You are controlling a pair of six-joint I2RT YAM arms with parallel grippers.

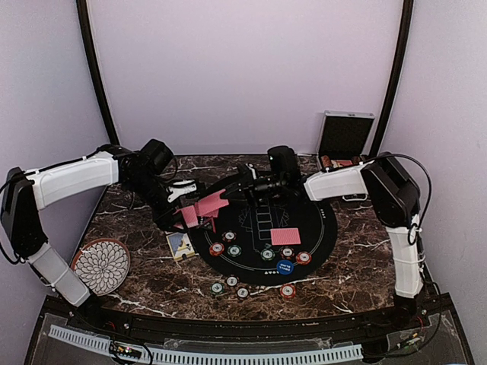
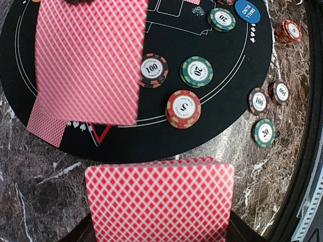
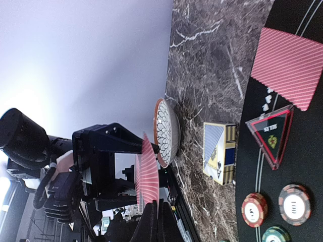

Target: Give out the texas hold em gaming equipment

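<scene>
Left gripper clamps the deck; right gripper pinches one card. Pull it level and clear toward the mat edge.

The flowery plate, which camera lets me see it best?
The top external view: the plate shows whole from above, with its flower pattern plain to see. The right wrist view catches the plate nearly edge-on, so its pattern looks squashed. The left wrist view does not show it.
</scene>
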